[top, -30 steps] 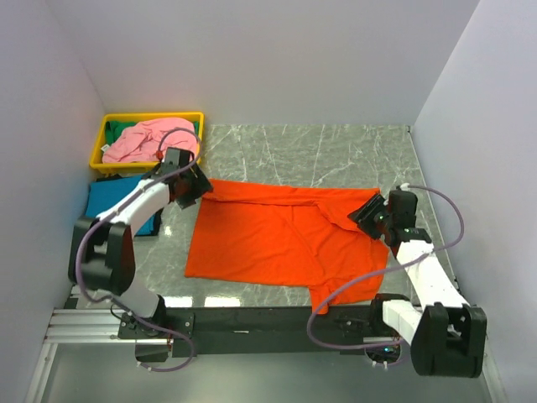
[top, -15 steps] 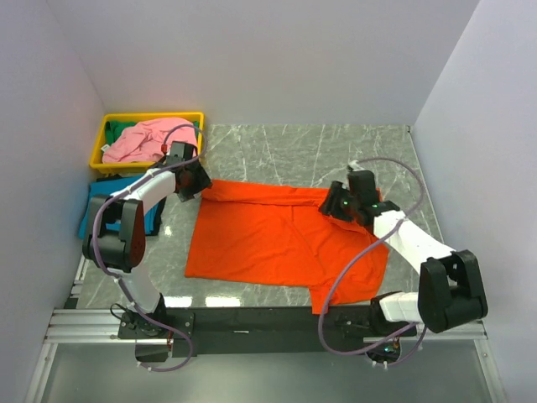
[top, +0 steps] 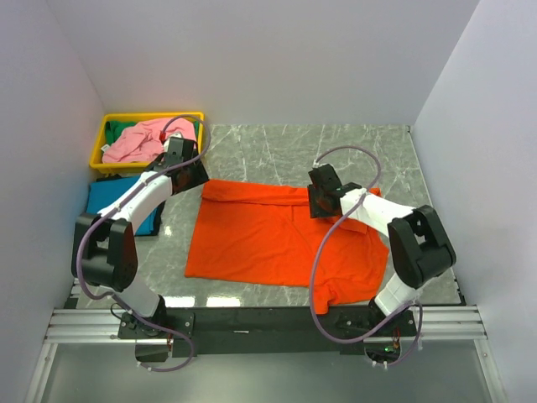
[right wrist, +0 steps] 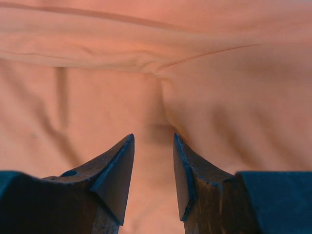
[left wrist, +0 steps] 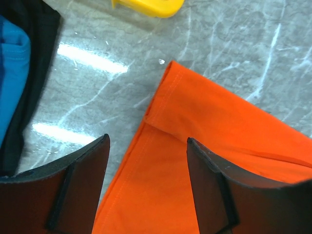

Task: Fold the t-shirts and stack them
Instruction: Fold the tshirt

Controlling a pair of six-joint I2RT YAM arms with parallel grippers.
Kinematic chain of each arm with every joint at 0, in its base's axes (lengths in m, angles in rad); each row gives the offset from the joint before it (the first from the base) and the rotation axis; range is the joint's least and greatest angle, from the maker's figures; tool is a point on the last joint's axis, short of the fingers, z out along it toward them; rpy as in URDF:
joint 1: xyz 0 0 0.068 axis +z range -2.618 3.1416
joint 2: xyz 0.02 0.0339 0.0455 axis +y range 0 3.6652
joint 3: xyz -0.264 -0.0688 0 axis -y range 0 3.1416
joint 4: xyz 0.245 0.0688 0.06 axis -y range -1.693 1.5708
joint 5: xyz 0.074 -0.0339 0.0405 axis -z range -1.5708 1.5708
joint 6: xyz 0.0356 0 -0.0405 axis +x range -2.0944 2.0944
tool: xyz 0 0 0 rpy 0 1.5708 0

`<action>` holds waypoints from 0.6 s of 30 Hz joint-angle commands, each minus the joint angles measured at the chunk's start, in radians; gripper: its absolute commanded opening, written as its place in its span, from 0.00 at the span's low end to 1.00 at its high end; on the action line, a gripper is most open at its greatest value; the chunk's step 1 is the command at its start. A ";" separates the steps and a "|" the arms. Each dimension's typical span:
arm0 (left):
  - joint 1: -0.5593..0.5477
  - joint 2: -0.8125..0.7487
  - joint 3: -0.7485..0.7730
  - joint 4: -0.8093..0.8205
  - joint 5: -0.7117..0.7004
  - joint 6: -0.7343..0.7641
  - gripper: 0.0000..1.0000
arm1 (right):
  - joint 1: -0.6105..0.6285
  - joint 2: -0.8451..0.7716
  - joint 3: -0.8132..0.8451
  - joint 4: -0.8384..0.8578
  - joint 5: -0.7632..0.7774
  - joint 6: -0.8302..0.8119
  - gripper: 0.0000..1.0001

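The bright orange t-shirt (top: pixel 268 239) lies spread on the marble table, its far edge folded over. My left gripper (top: pixel 197 175) is open above the shirt's far left corner (left wrist: pixel 170 97), holding nothing. My right gripper (top: pixel 317 204) is open low over the shirt's far middle, by a crease in the cloth (right wrist: pixel 161 92), empty. The teal blue t-shirt (top: pixel 113 197) lies folded at the left edge and also shows in the left wrist view (left wrist: pixel 12 73). The pale pink t-shirt (top: pixel 147 138) is heaped in the tray.
A yellow tray (top: pixel 105 138) stands at the far left corner, with some green cloth (top: pixel 126 130) beside the pink shirt; its corner shows in the left wrist view (left wrist: pixel 146 6). White walls enclose the table on three sides.
My right arm has swung left, from the shirt's right sleeve to its far middle. My left gripper has shifted slightly back, still at the far left corner.
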 commanded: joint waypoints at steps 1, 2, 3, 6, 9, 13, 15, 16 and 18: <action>0.001 0.004 0.032 -0.005 -0.033 0.031 0.70 | 0.009 0.026 0.060 -0.042 0.133 -0.055 0.45; 0.000 0.003 0.032 -0.005 -0.036 0.032 0.70 | 0.011 0.040 0.063 -0.045 0.146 -0.059 0.45; 0.001 0.001 0.032 -0.005 -0.037 0.032 0.70 | 0.011 0.044 0.064 -0.043 0.152 -0.062 0.45; 0.001 0.000 0.031 -0.003 -0.015 0.032 0.70 | 0.009 0.070 0.077 -0.052 0.178 -0.076 0.45; 0.001 0.006 0.032 -0.003 -0.013 0.031 0.70 | 0.009 0.095 0.086 -0.051 0.189 -0.085 0.45; 0.001 0.007 0.032 -0.005 -0.016 0.032 0.70 | 0.009 0.126 0.098 -0.051 0.201 -0.096 0.45; 0.000 0.007 0.032 -0.003 -0.016 0.032 0.70 | 0.009 0.138 0.106 -0.052 0.213 -0.102 0.44; 0.000 0.009 0.032 -0.005 -0.015 0.034 0.70 | 0.009 0.143 0.107 -0.055 0.218 -0.105 0.44; 0.001 0.014 0.035 -0.005 -0.016 0.034 0.70 | 0.009 0.147 0.117 -0.063 0.226 -0.108 0.38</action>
